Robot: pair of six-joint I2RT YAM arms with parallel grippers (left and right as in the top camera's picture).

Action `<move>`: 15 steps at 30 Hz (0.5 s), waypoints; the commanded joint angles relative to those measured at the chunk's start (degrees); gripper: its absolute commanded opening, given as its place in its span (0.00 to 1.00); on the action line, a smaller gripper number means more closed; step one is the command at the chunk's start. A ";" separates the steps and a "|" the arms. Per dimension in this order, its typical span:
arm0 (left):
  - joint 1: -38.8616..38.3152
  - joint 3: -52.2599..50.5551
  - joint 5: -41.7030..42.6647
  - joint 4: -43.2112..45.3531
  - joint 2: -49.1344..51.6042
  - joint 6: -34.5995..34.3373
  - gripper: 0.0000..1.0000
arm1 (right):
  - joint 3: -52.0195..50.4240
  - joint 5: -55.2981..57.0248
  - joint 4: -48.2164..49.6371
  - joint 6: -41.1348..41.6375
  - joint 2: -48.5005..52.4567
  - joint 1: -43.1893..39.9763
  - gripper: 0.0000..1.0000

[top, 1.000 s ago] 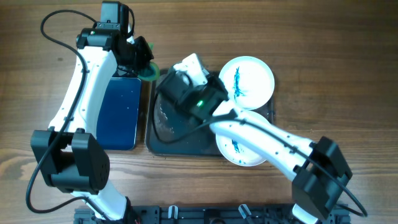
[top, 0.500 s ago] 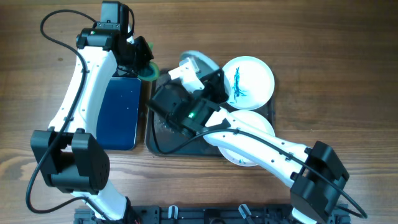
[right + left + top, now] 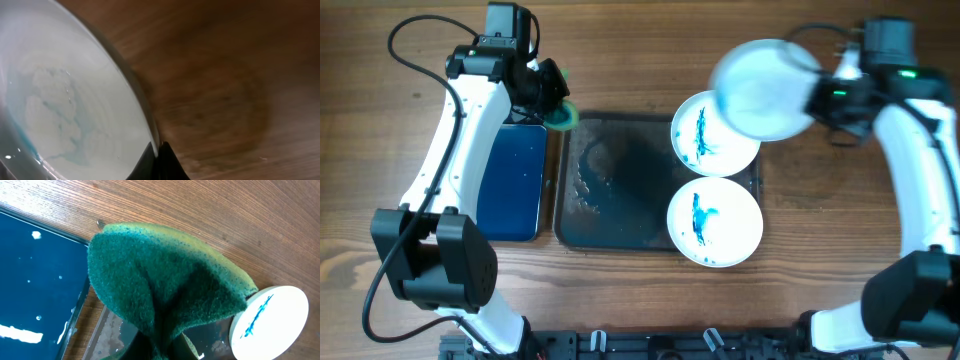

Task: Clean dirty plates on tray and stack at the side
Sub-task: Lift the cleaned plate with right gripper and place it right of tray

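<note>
- Overhead view, left side. The left gripper [image 3: 552, 105] is pinched on a green sponge [image 3: 561, 117]. It hangs over the gap between the far corner of the blue tray [image 3: 515, 180] and the far left corner of the grey tray [image 3: 620, 200]. Bare table [image 3: 640, 50] lies open beyond it.
- Overhead view, right side. The right gripper [image 3: 822, 100] is clamped on the rim of the held plate [image 3: 760, 88], which is motion-blurred, raised and off past the grey tray's far right corner. The held plate overlaps the far plate [image 3: 703, 145] in this view. Open wood lies to the gripper's right and beyond it.
- Overhead view, tray. The far plate and the near plate [image 3: 715, 222], both streaked blue, fill the grey tray's right end, almost touching. Each overhangs the low rim. The left half of the tray is bare and wet.
- Left wrist view. The folded sponge [image 3: 165, 285] fills the centre and hides the fingers. The blue tray [image 3: 35, 280] lies to its left, the grey tray's rim [image 3: 107, 330] below it, and a streaked plate [image 3: 270, 315] at lower right.
- Right wrist view. The held plate [image 3: 65, 115] is wet, with faint blue traces. Two dark fingers of the right gripper [image 3: 159, 162] pinch its edge. Blurred table [image 3: 225, 75] shows past the rim.
</note>
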 commanded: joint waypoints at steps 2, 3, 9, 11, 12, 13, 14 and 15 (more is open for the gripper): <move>-0.28 0.57 -0.35 0.42 -0.28 -0.59 0.04 | -10.14 -1.84 3.13 -1.29 -0.04 -13.49 0.04; -0.39 0.57 -0.35 0.42 -0.28 -0.59 0.04 | -12.28 -0.55 4.02 -1.31 0.02 -14.97 0.04; -0.76 0.57 -0.37 1.03 -0.26 -0.57 0.04 | -26.40 2.86 14.99 -0.15 0.44 -16.55 0.04; -0.76 0.57 -0.37 1.05 -0.26 -0.55 0.04 | -27.36 4.37 15.96 -0.17 0.44 -16.55 0.04; -0.76 0.57 -0.39 1.11 -0.26 -0.55 0.04 | -27.34 4.31 15.87 -0.22 0.44 -16.55 0.15; -0.76 0.57 -0.39 1.25 -0.26 -0.55 0.04 | -27.08 4.24 15.54 -0.22 0.44 -16.52 0.33; -0.76 0.57 -0.39 1.27 -0.26 -0.55 0.04 | -26.34 3.72 14.49 -0.46 0.44 -16.52 0.44; -0.76 0.57 -0.37 1.29 -0.24 -0.55 0.04 | -24.94 2.38 13.03 -2.03 0.44 -16.46 0.50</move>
